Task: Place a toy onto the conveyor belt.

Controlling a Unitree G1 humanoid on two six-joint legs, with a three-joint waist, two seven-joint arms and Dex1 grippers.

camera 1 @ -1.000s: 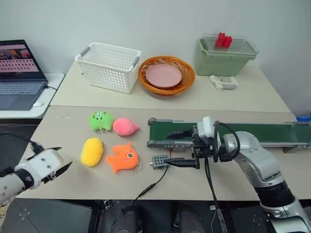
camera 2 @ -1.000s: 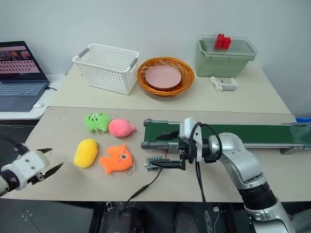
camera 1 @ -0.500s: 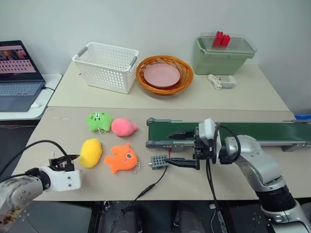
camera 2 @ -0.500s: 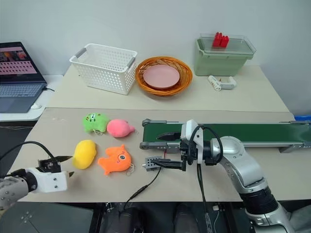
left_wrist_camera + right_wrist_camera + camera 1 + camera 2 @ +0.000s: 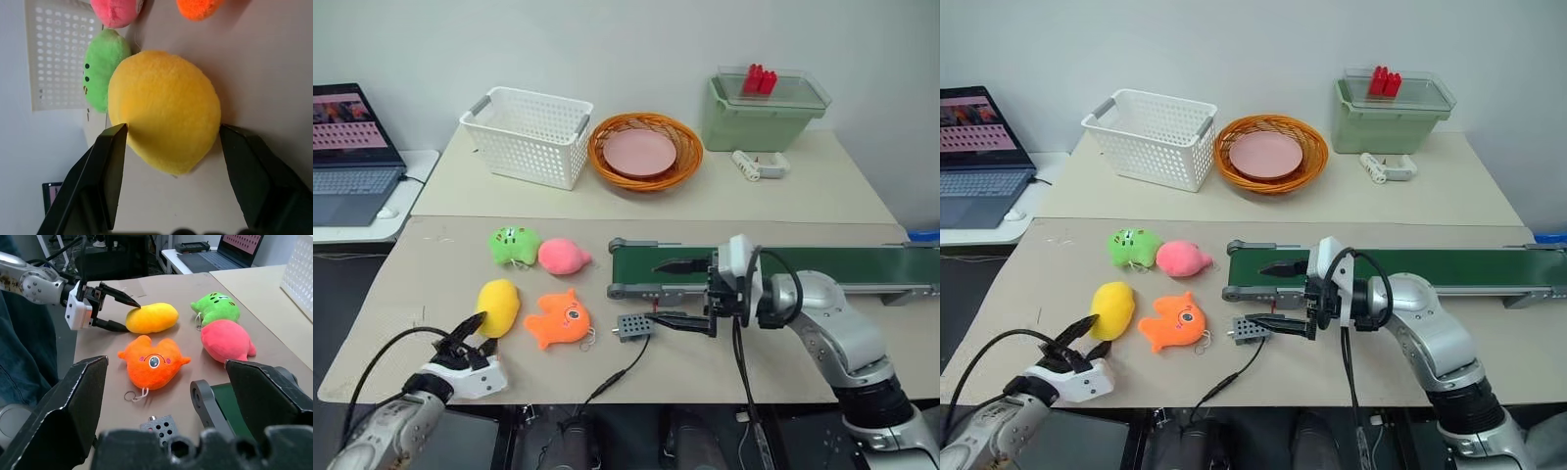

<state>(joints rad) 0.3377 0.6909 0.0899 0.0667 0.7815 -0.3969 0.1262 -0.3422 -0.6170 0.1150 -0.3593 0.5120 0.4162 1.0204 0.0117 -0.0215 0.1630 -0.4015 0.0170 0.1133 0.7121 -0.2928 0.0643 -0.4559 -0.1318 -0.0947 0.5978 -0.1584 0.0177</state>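
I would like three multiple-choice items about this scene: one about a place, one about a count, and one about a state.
1. Where is the pink plate?
A. in the orange wicker basket
B. in the white basket
C. on the conveyor belt

2. How many plush toys lie on the table?
A. two
B. four
C. six

3. What is the state of the left gripper?
A. shut on the orange fish
B. open, one finger on each side of the yellow toy
C. open above the belt

Answers:
1. A, the plate sits inside the woven orange rim.
2. B, there are green, pink, yellow and orange ones.
3. B, the left wrist view shows the yellow toy between two spread fingers.
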